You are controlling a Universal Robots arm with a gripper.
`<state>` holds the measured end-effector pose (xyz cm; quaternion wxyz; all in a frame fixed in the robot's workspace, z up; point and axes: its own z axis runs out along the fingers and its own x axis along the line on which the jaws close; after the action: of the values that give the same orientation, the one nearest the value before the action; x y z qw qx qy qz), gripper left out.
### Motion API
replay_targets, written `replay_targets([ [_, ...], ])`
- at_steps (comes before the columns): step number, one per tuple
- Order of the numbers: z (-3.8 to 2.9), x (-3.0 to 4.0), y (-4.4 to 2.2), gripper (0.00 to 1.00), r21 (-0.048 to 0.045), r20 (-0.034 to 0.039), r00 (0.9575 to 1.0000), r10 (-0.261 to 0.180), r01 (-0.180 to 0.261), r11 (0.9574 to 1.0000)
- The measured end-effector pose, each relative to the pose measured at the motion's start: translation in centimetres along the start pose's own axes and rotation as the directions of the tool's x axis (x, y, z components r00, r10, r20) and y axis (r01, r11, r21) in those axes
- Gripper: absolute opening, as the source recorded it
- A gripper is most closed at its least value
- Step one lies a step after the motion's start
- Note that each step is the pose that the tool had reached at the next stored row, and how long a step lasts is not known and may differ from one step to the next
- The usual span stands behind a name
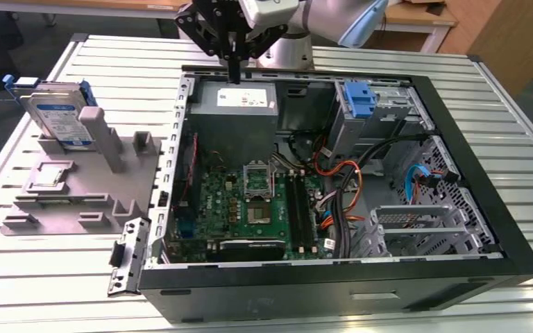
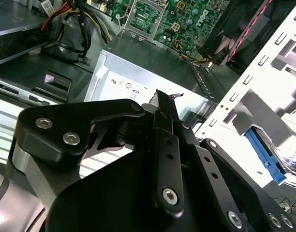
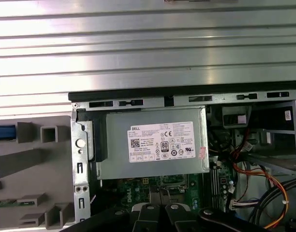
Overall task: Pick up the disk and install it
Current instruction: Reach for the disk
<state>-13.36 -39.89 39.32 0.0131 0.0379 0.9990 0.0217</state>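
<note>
Tool [image 1: 235,78] hangs vertical over PSU [image 1: 239,104], jaws together & empty, disk [image 1: 58,118] well apart on stand [image 1: 81,187].

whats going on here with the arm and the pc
A robot arm's tool hangs over the grey power supply inside an open computer case, shut and holding nothing. The disk stands upright in a grey stand outside the case, on the exterior view's left, not yet picked up.
</note>
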Motion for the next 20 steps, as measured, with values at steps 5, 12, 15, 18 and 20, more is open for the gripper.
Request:
replay_targets([
  [5,-0.01,0.86,-0.06,0.11,0.0000,0.0002,1.0000,0.000,0.000,1.0000],
  [12,0.04,2.47,-0.19,0.11,-0.0001,0.0004,1.0000,0.000,0.000,1.0000],
  [15,0.05,3.20,-0.25,0.11,0.0000,0.0005,1.0000,0.000,0.000,1.0000],
  [18,0.06,3.73,-0.29,0.11,-0.0001,0.0005,1.0000,0.000,0.000,1.0000],
  [20,0.07,4.08,-0.31,0.11,0.0000,0.0005,1.0000,0.000,0.000,1.0000],
])
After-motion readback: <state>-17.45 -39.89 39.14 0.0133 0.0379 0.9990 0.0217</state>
